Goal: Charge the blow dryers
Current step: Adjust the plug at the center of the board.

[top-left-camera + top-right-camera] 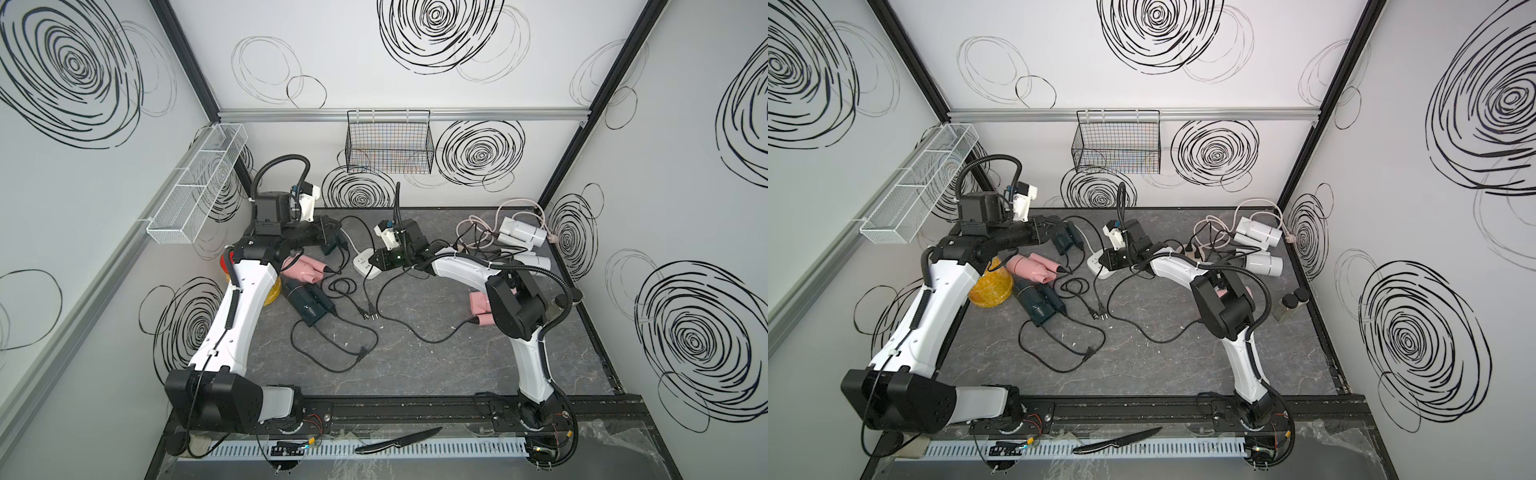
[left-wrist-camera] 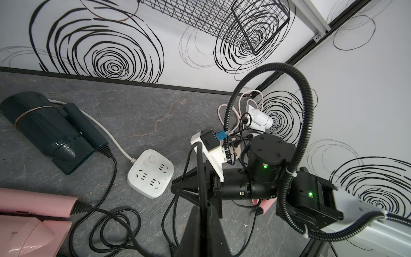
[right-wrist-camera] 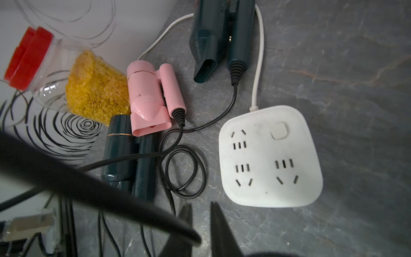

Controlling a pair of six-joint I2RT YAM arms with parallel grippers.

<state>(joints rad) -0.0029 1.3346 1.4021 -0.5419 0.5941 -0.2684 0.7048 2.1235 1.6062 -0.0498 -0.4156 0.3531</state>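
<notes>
Black fingertips of the right gripper [image 3: 200, 207] stand a narrow slit apart, just short of the white square power strip [image 3: 270, 155]. A blurred black cord [image 3: 89, 184] runs in front of them into that slit, and I cannot tell whether they pinch it. On the strip's other side the left gripper [image 1: 336, 228] is clenched tight, close by a dark teal blow dryer [image 3: 213, 33] that lies along the strip's white lead. In the left wrist view a cord rises past its tips, but no grip on it can be made out. Nearer the left arm a pink blow dryer [image 3: 146, 98] and a second teal blow dryer [image 3: 124, 155] lie touching, the pink one against a jar of yellow grains [image 3: 95, 86] with a red lid. A black plug [image 1: 370, 316] and another plug [image 1: 362, 352] lie loose on the grey stone-look table [image 1: 415, 374], apart from the strip. A second pink blow dryer [image 1: 478, 302] lies partly hidden under the right arm. Toward the far right corner rest a white blow dryer [image 1: 524, 232] and a second white blow dryer [image 1: 537, 262], with black cords bunched between them and a round beige socket hub [image 1: 1196, 252].
</notes>
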